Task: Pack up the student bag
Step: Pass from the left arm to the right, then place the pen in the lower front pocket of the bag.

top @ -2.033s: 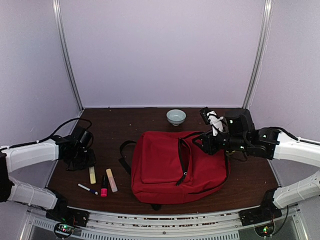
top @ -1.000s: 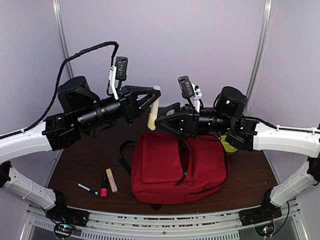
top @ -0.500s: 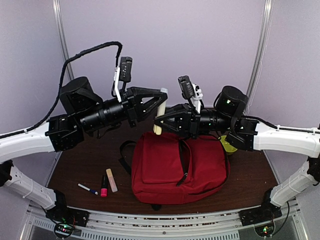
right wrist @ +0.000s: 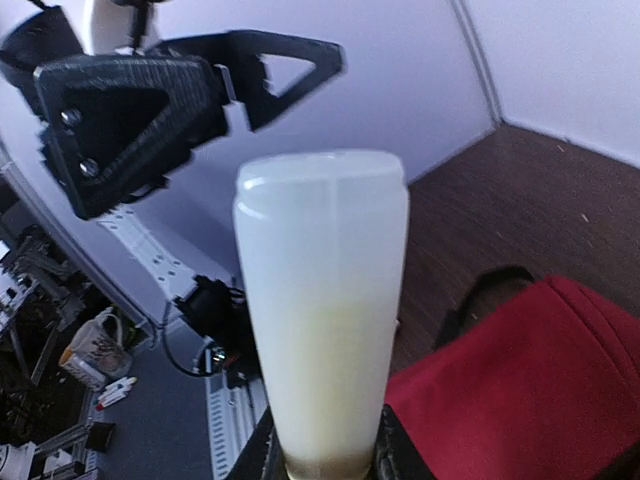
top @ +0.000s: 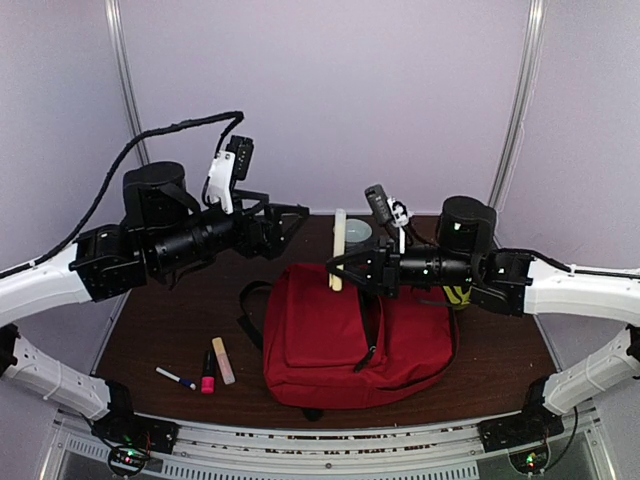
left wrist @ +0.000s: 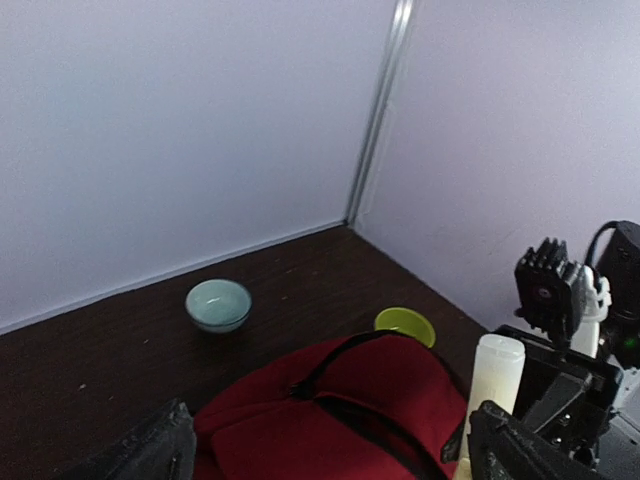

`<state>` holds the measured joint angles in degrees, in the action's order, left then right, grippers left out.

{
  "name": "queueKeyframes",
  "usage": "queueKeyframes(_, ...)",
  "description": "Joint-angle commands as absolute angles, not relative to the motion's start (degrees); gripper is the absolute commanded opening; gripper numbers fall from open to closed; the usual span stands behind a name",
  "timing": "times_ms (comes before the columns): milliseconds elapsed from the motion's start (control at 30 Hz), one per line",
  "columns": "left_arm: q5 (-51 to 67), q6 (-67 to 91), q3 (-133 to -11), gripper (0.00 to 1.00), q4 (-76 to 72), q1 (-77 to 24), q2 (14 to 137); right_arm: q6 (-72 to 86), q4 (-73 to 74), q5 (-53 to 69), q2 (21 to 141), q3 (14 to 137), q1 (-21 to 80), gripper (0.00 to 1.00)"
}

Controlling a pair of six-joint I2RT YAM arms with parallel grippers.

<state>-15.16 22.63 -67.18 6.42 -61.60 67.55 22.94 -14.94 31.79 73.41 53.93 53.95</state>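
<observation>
Over dark wooden worktop (top: 180, 330), clamping pale yellow plastic marker (top: 339, 235) upright in right end effector (top: 336, 272), hovering directly above far edge of large red fabric student bag (top: 330, 345); holding left end effector (top: 293, 225) apart, empty.

Top cam: high, near side of large red fabric backpack (top: 330, 340), looking down. Wrist cams above it, facing each other.

Lower centre: student bag (top: 340, 335) plain red fabric; zippers and straps black.
Centre: highlighter (top: 338, 250) pale yellow body, milky white cap.
Left wrist view, mid-left: glazed bowl (left wrist: 218, 304) pale blue-green; right of it, plastic bowl (left wrist: 404, 325) yellow-green.
Lower left: table (top: 160, 330) dark brown, wood grain; marker (top: 208, 378) pink, black end; pen (top: 176, 378) white, dark tip.
Top: walls (top: 320, 100) pale lilac, unpatterned.
</observation>
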Motion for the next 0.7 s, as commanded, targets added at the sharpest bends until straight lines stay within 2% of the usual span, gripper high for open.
queueKeyframes(0, -18.35, 34.99, -62.21, 0.98, 21.4, -53.53, 69.68, 26.74, -1.32, 16.64, 76.75, 50.95, 51.27, 0.02)
queueKeyframes(67, -11.66, 39.95, -57.79, 0.98, 19.16, -49.86, 71.83, 28.13, 0.33, 15.22, 77.33, 49.79, 49.82, 0.01)
queueKeyframes(200, -9.58, 41.32, -52.81, 0.98, 12.49, -49.23, 76.76, 27.49, 0.68, 9.49, 77.17, 47.37, 49.46, 0.01)
queueKeyframes(433, -2.91, 41.66, -56.03, 0.98, 10.11, -49.27, 87.33, 29.48, 2.6, 9.65, 78.82, 46.91, 49.34, 0.01)
queueKeyframes(667, -0.85, 42.48, -56.27, 0.94, 8.21, -49.24, 90.42, 31.01, 5.11, 8.76, 76.96, 44.07, 49.55, 0.01)
